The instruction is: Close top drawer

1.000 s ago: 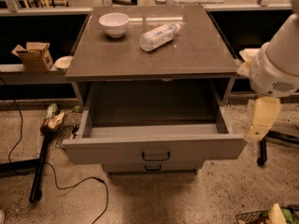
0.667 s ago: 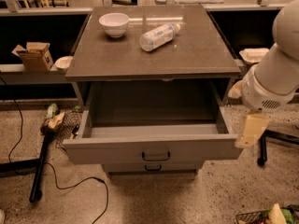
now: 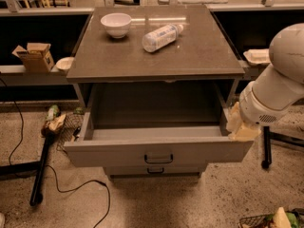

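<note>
Swung in from the right, cream gripper [image 3: 242, 126] now against the pulled-out wide grey top drawer's [image 3: 159, 151] right front corner, grip state cannot be told, one white bowl [image 3: 116, 23], one clear plastic bottle [image 3: 161, 36] lying on smooth grey cabinet top [image 3: 204, 56]
</note>
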You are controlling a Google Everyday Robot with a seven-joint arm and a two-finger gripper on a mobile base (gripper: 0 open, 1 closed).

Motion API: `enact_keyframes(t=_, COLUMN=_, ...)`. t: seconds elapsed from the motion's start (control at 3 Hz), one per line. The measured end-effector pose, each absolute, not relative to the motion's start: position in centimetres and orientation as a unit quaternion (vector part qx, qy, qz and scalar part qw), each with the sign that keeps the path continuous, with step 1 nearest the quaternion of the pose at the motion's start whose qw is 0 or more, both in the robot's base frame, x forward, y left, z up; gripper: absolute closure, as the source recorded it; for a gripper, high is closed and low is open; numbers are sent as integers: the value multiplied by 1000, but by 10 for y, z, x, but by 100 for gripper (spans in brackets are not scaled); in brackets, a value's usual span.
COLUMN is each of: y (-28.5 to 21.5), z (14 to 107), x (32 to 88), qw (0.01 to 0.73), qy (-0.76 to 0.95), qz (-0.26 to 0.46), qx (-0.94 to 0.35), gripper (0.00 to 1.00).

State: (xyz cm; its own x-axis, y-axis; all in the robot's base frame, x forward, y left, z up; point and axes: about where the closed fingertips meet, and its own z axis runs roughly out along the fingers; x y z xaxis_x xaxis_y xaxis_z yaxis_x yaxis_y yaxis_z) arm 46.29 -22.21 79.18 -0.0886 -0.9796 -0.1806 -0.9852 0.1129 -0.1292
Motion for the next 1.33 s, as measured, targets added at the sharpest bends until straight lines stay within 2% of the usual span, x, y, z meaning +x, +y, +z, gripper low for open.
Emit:
enact_keyframes(t=0.33, y=-222, z=792, x=463, qw=111, qy=738, qz=13, qx=-666, gripper=88)
enact_keyframes(t=0.67, y=-223, z=764, x=462, qw=93, qy=736, qz=15, qx=-671, gripper=100)
enact_keyframes(t=1.33, y=-217, z=669, x=468, qw=61, qy=711, qz=20, qx=-701, gripper=100)
